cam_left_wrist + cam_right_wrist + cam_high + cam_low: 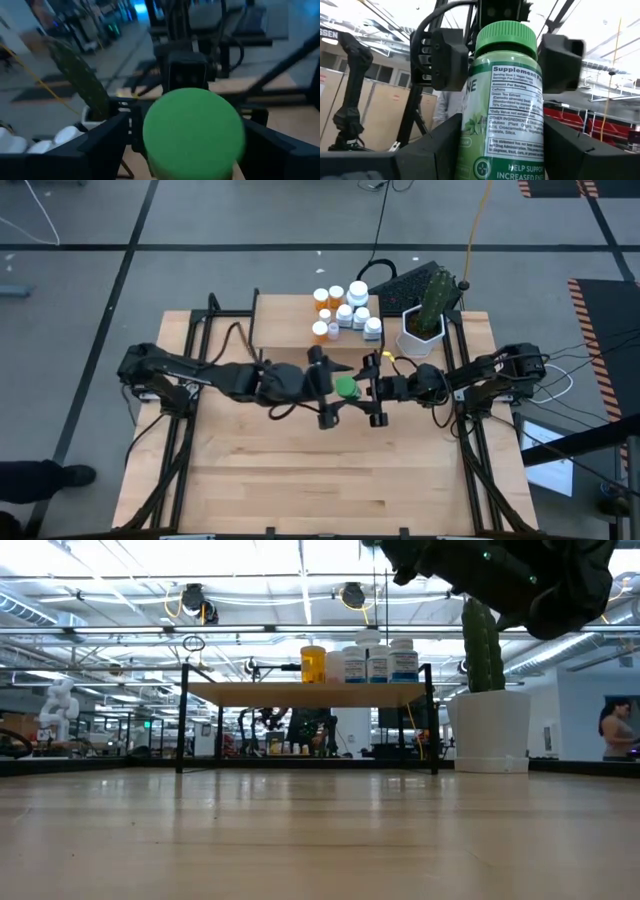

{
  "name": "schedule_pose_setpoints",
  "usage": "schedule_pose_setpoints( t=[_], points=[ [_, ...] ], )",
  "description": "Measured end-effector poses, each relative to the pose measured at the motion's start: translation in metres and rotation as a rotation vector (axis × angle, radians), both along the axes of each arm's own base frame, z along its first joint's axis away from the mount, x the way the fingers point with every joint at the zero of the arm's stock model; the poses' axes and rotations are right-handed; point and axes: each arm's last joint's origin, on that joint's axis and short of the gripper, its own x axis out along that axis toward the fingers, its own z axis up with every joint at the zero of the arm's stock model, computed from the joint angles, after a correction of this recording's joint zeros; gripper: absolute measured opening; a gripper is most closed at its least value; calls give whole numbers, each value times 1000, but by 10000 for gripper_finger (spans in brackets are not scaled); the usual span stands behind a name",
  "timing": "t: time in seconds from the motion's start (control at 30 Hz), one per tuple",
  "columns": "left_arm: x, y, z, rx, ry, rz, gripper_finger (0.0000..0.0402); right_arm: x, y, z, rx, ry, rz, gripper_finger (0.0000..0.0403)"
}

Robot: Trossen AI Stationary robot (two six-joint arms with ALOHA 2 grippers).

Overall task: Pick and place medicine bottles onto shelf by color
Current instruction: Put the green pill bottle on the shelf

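Observation:
A green-capped green medicine bottle (347, 387) hangs above the middle of the table between my two grippers. My right gripper (502, 150) is shut on it. My left gripper (192, 145) is open, with one finger (451, 59) on each side of the green cap (506, 36); I cannot tell whether they touch it. The shelf (290, 320) stands at the table's far edge on black legs. Several white and orange bottles (345, 308) and a tiny purple one stand upright on its right half. My right gripper pinches the bottle's labelled body (467, 150), below the cap, between its two fingers (435, 150). The fingers come from the table's right side, slanting upward. The bottle is lifted clear of the table, with its cap up and leaning toward my left gripper.
A white hexagonal pot with a cactus (425, 325) stands right of the shelf, with a black speckled bag or case behind it. Cables run along the table's far right. Bare wood tabletop (320, 480) lies on the near side of the arms.

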Motion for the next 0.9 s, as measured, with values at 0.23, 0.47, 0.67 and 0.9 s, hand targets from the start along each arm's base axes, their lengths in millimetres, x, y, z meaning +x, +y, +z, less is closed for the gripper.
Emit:
schedule_pose_setpoints(
  t=[0.23,0.47,0.67,0.9],
  points=[
    [-38,4,-28,0,-254,1,321,0,-2,0,-3,-1,-8,215],
    [-46,20,-47,-25,-387,-129,321,0,-4,-1,-12,6,-14,215],
    [-44,27,-50,-47,-376,-155,321,1,-9,-3,-9,31,-34,215],
    [-43,32,-49,-34,-380,-217,321,2,-12,-4,-3,37,-43,215]
  ],
)
